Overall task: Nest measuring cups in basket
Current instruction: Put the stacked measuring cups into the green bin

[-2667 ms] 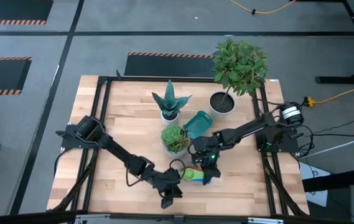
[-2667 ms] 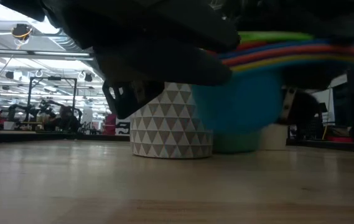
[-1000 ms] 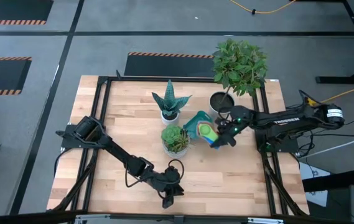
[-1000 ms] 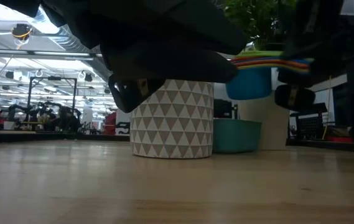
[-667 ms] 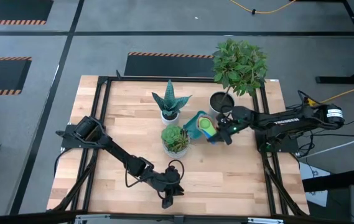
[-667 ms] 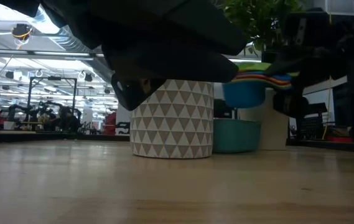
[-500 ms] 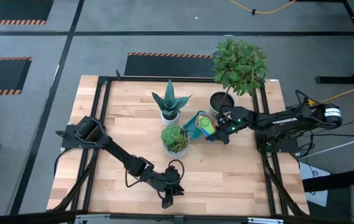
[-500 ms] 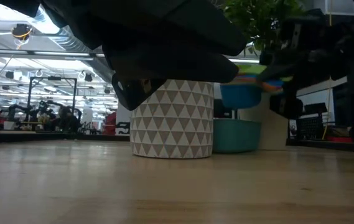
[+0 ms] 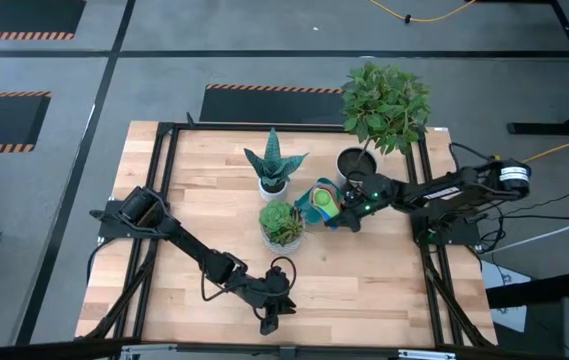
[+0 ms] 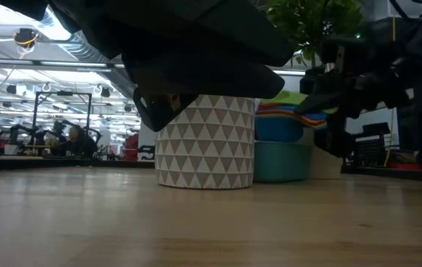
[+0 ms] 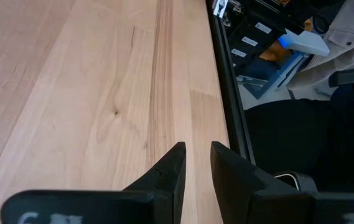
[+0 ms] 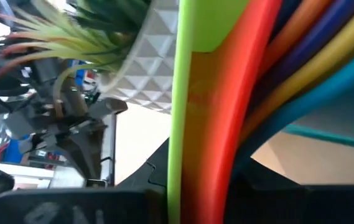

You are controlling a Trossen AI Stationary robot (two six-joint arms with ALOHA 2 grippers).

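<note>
The measuring cups (image 9: 322,203) are nested in one stack: green on top, then red, orange and yellow, with the big blue one at the bottom (image 10: 279,127). The stack sits over the teal basket (image 10: 281,163), and its blue bottom reaches the basket's rim. In the high view the basket (image 9: 304,197) shows beneath it. My right gripper (image 9: 346,213) is shut on the stack's handles, just right of the basket. My left gripper (image 9: 272,320) rests low near the table's near edge, its fingers (image 11: 196,158) a narrow gap apart and holding nothing. My right gripper pinches the stacked flat handles (image 12: 208,124) between its two fingers, with the handles seen edge-on. It reaches in roughly level from the table's right. The cups stay upright in the hold. Whether the blue cup's bottom rests in the basket or hangs just inside it cannot be told.
A succulent in a white triangle-patterned pot (image 9: 282,225) (image 10: 205,144) stands close to the basket's left. A snake plant (image 9: 274,165) is behind it, and a tall leafy plant in a white pot (image 9: 382,105) stands far right. Black frame rails (image 9: 164,200) edge the table.
My right gripper has carried the cup stack a short way toward the table's far side, over the basket. It has then come down, so the blue cup has sunk from clear above the basket to its rim. The gripper has stayed shut throughout.
</note>
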